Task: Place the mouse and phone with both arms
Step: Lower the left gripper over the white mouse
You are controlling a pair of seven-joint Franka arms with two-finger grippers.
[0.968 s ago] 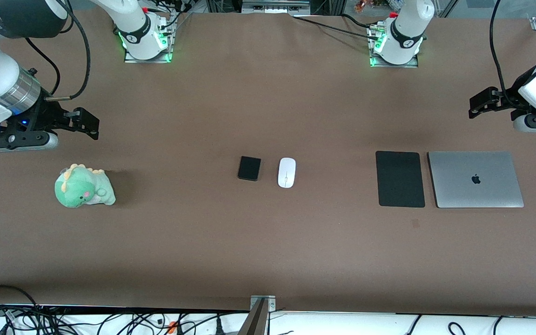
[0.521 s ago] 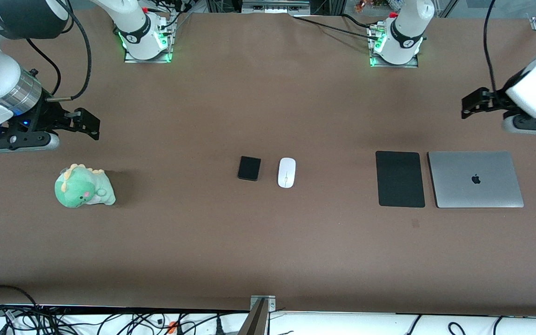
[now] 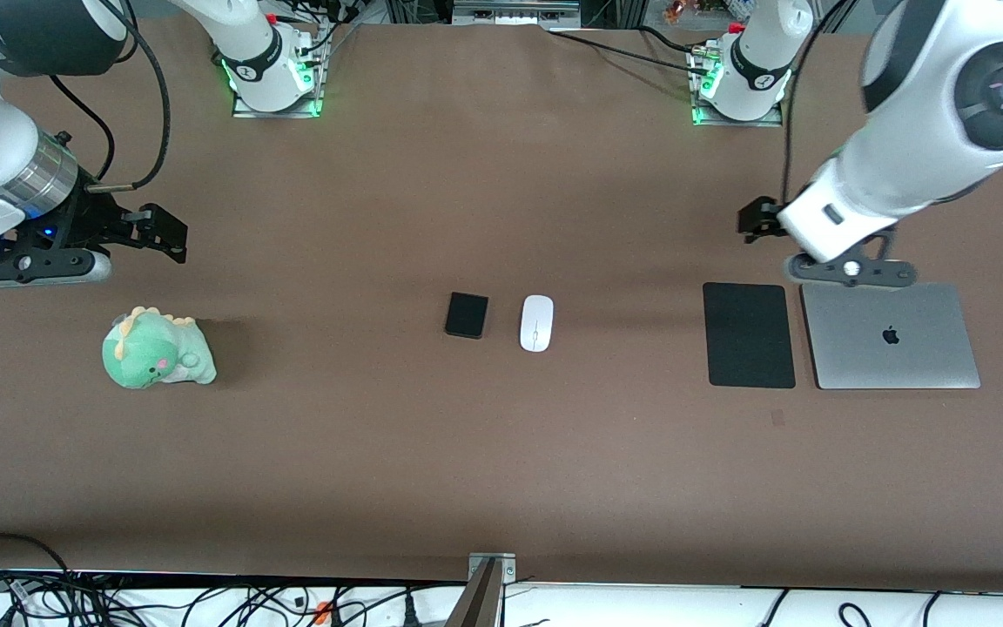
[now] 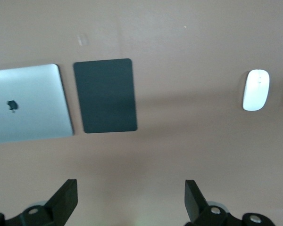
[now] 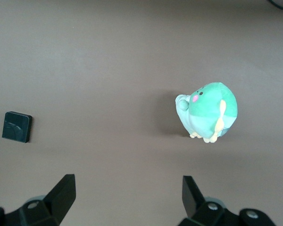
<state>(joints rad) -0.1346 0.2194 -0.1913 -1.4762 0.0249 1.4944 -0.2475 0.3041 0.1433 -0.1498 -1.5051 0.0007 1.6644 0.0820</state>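
The white oval mouse [image 3: 536,323] and the small black phone [image 3: 467,314] lie side by side at the middle of the table, the phone toward the right arm's end. My left gripper [image 3: 763,228] hangs open and empty over bare table close to the mouse pad. In the left wrist view its gripper [image 4: 130,188] stands wide, with the mouse [image 4: 256,90] well off. My right gripper [image 3: 166,235] is open and empty over the table near the plush toy. The right wrist view shows that gripper [image 5: 128,183] and the phone [image 5: 17,126] apart from it.
A flat black mouse pad [image 3: 749,334] and a shut silver laptop [image 3: 890,335] lie side by side toward the left arm's end. A green plush dinosaur [image 3: 156,349] sits toward the right arm's end. Cables run along the table edge nearest the front camera.
The left arm has swung in from its end of the table toward the middle; its gripper now hangs by the mouse pad. The right arm has barely moved.
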